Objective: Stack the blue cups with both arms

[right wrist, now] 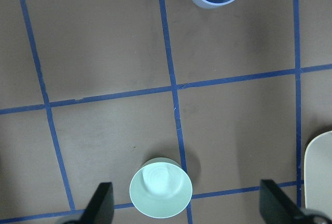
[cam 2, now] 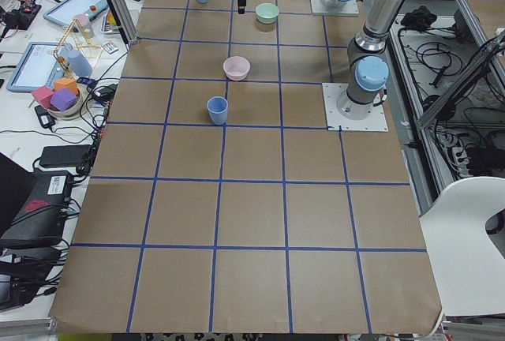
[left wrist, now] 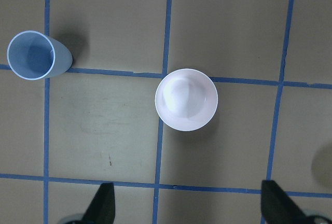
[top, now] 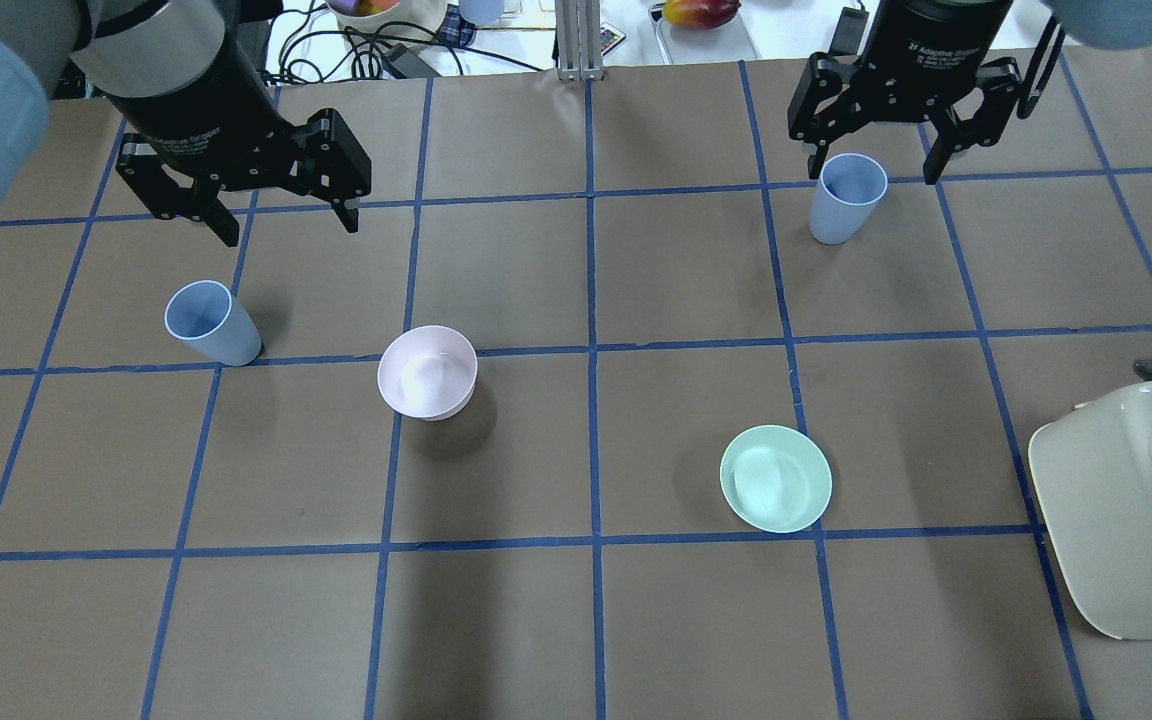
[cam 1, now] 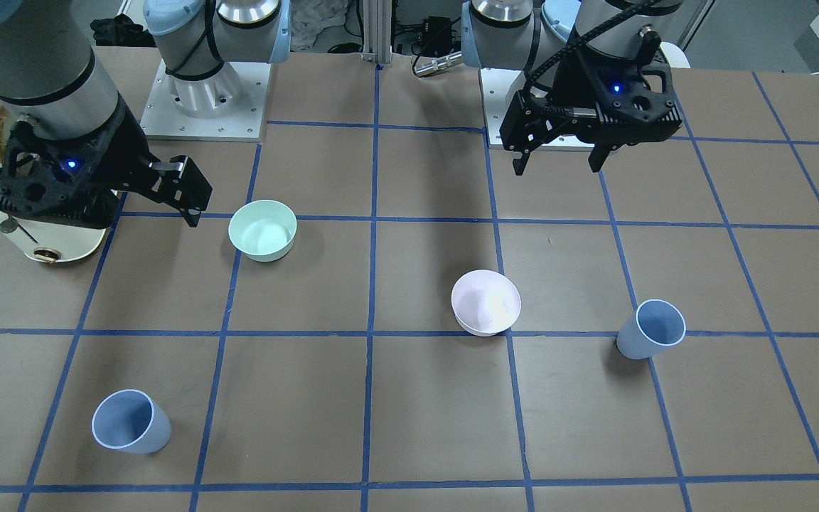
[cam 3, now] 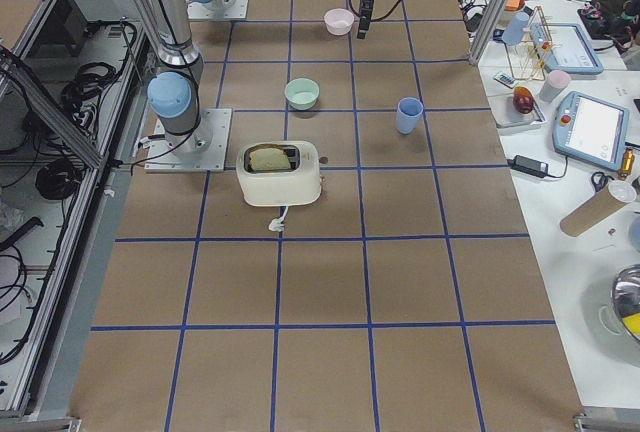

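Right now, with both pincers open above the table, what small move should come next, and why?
Probably shift the left pincer until it's above the left cup. That cup stands upright, unheld, off to one side of the open pincer in the wrist view; the other cup stands far across the table.
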You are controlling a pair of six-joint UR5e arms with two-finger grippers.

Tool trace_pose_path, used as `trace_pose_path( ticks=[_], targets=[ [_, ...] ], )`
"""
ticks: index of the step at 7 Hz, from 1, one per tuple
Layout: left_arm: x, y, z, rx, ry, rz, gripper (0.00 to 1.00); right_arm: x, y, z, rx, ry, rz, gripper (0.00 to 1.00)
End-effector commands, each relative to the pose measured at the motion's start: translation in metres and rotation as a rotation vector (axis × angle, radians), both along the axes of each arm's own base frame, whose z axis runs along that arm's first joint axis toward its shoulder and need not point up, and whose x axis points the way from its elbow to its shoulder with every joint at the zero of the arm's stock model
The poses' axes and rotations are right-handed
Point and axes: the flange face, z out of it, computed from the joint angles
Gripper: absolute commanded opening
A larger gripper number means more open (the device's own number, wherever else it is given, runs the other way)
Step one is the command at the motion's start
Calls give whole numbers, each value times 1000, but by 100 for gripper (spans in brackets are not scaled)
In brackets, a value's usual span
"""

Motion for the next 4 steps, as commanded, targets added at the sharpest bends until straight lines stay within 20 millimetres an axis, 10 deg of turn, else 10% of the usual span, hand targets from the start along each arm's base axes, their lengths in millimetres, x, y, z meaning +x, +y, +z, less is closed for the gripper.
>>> trace_pose_path(
  ticks=[1, 4],
  targets=[
    [0, 0, 0, -2, -1, 0, 100, -1, 11, -3, 13, 1, -1, 100],
    [1, -1, 4, -18, 1, 0, 100, -7, 9, -3, 13, 1, -14, 100]
  ],
)
